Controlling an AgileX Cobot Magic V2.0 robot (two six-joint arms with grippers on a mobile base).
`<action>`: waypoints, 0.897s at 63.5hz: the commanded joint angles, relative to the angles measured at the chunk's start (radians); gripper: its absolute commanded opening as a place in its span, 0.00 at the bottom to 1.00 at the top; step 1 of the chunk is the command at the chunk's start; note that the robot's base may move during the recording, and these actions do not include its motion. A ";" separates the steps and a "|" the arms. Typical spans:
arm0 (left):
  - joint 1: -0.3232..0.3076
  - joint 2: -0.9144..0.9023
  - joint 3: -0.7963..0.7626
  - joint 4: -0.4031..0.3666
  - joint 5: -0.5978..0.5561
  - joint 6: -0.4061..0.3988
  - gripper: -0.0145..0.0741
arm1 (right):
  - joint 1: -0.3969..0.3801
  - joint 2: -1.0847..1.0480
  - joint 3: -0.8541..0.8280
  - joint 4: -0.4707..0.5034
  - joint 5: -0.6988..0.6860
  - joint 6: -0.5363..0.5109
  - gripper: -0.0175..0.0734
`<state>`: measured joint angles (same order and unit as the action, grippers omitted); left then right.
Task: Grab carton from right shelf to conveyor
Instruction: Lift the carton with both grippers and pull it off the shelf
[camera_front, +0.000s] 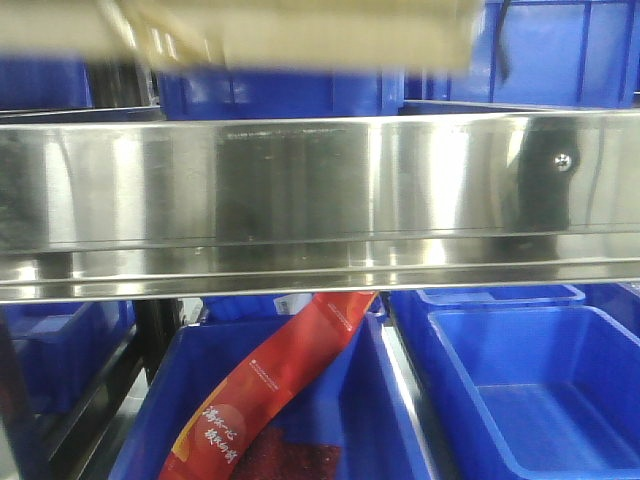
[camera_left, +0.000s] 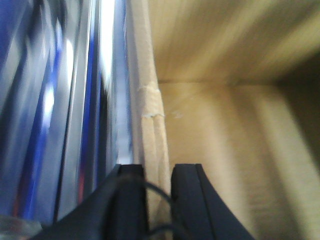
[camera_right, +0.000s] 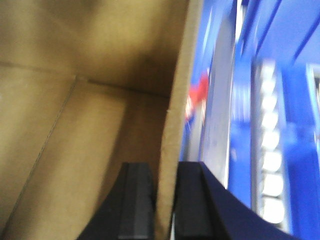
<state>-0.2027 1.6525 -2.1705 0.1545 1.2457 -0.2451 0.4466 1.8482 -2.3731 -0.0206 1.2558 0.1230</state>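
The brown carton shows blurred along the top edge of the front view, above the right shelf's shiny steel rail. In the left wrist view my left gripper is shut on the carton's left wall, one finger inside the box and one outside. The right wrist view shows my right gripper shut on the carton's right wall the same way. The carton's open inside fills much of both wrist views. The conveyor is out of view.
Blue plastic bins sit under the rail, one holding a red snack bag. More blue bins stand behind the rail. A dark frame post runs down at the left. A screw sits on the rail.
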 joint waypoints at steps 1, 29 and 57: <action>-0.028 -0.065 -0.009 -0.013 -0.025 -0.001 0.15 | 0.017 -0.073 -0.003 0.021 -0.035 -0.012 0.13; -0.179 -0.337 0.459 0.071 -0.025 -0.076 0.15 | 0.096 -0.356 0.490 0.014 -0.035 -0.008 0.13; -0.194 -0.481 0.580 0.028 -0.025 -0.080 0.15 | 0.096 -0.630 0.665 0.021 -0.035 -0.008 0.13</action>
<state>-0.3924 1.1993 -1.5922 0.1675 1.2272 -0.3326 0.5409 1.2691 -1.7033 0.0000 1.2432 0.1463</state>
